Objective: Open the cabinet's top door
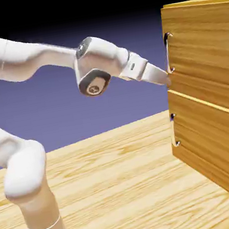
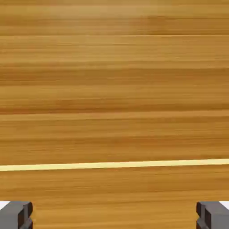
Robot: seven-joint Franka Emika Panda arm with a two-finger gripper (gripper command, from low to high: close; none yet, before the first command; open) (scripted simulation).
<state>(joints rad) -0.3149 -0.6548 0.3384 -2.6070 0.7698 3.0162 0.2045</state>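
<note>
The cabinet [image 1: 220, 135] of honey-coloured wood stands at the exterior view's right. Its top door [image 1: 206, 54] is flush and carries a slim vertical metal handle [image 1: 168, 52] at its left edge. My gripper [image 1: 167, 80] has its tips just left of the handle's lower end, close to the door's bottom corner; whether they touch it I cannot tell. In the hand view wood grain [image 2: 114, 89] fills the picture, crossed low down by a pale seam [image 2: 114, 165]. The handle does not show there. The gripper [image 2: 114, 217] is open, its grey fingertips [image 2: 15, 215] far apart with nothing between them.
The lower panel [image 1: 216, 147] with its own small handle [image 1: 174, 128] sits under the top door. The wooden table [image 1: 123, 183] runs from the arm's base to the cabinet's foot.
</note>
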